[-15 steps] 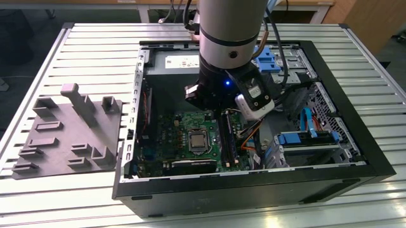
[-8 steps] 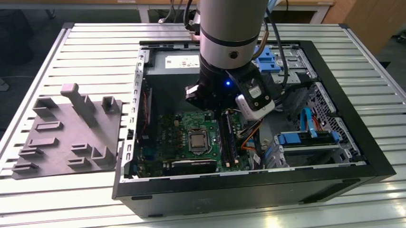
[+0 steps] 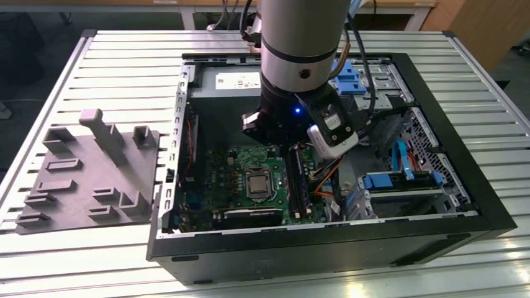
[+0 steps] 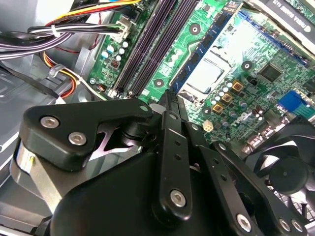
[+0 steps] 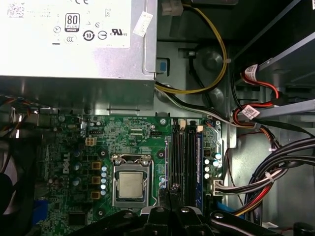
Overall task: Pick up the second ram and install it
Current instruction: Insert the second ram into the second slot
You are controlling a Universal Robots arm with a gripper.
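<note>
My gripper (image 3: pixel 291 148) hangs inside the open computer case, low over the green motherboard (image 3: pixel 232 180). In both wrist views its black fingers (image 4: pixel 170 128) are drawn together. A long blue stick with black chips, the second ram (image 4: pixel 168 96), sticks out between the tips, plainly seen in the second wrist view. The gripper (image 5: pixel 167 190) sits at the far end of the long black memory slots (image 5: pixel 175 152), in line with them and beside the processor socket (image 5: pixel 130 184). A blue strip (image 5: pixel 199 157) runs along the slots' outer side.
The grey power-supply box (image 5: pixel 74 49) fills the case end beyond the board. Bundled cables (image 5: pixel 266 172) crowd the side next to the slots, and a black fan (image 4: pixel 290 172) sits at the other side. A grey holder block (image 3: pixel 91 177) lies on the slatted table at the exterior view's left.
</note>
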